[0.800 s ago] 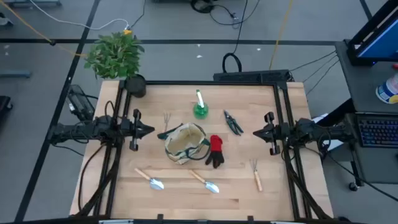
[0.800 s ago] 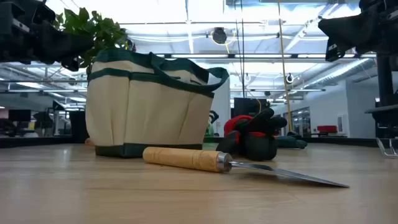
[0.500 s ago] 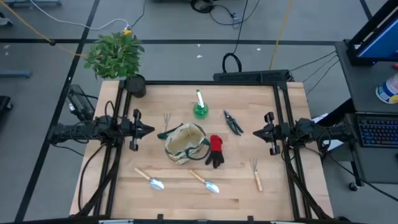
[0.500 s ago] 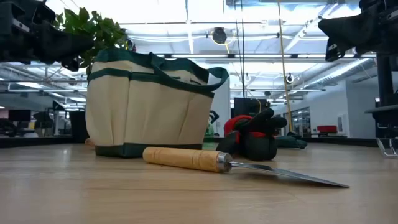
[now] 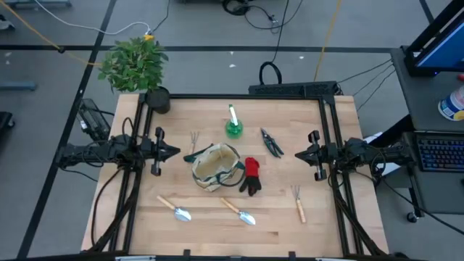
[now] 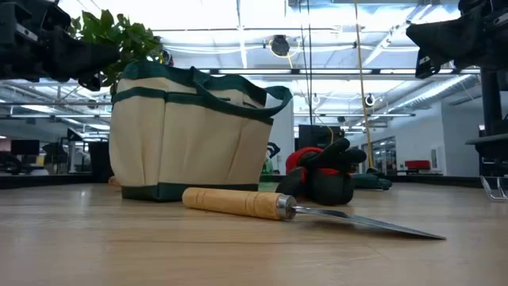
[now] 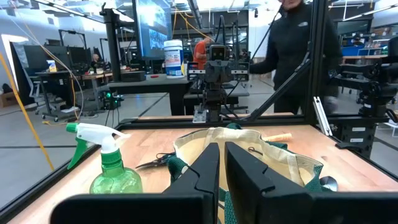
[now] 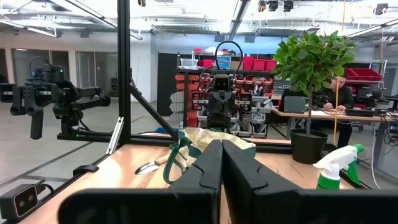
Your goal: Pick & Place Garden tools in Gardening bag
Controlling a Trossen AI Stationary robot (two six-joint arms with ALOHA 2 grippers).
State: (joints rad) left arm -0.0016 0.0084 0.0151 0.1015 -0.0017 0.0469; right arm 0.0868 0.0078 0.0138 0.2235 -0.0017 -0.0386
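High view shows our left gripper (image 5: 176, 151) and right gripper (image 5: 297, 154) clenched on nothing, flanking the gardening bag (image 5: 215, 167) on the table (image 5: 275, 217).

The wooden table (image 5: 181, 239) carries the gardening bag (image 5: 215, 167) midway between both grippers, gloves (image 5: 251, 175) and pruning shears (image 5: 272, 142) toward the right gripper (image 5: 298, 154), and a spray bottle (image 5: 233, 123), two trowels (image 5: 174, 208) and fork rakes (image 5: 299, 203).
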